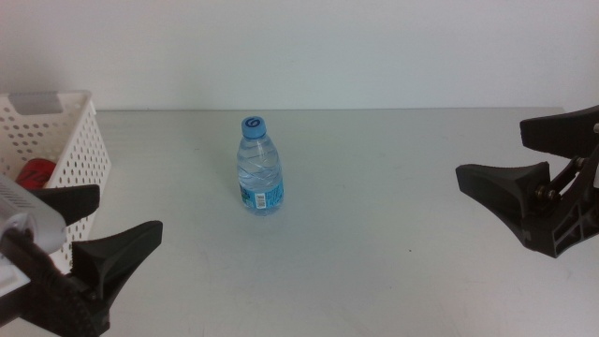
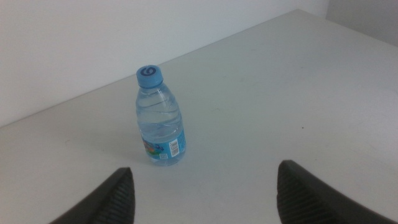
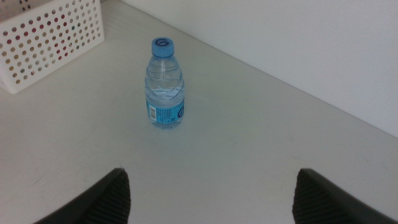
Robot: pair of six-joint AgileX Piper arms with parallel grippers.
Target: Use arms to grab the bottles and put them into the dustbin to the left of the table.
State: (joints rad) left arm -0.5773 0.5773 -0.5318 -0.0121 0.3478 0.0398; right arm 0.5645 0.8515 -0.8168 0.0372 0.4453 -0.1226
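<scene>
One water bottle [image 1: 259, 166] upright on table [image 1: 374, 243]; one dustbin [image 1: 80, 140]; two grippers, left [image 1: 98, 225] and right [image 1: 529, 154], fingers apart.

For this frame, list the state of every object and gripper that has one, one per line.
water bottle: upright on the table, cap on, not held
dustbin: at the table's left, something red visible inside
left gripper: open, empty, at the left beside the dustbin
right gripper: open, empty, at the right, apart from the water bottle
</scene>
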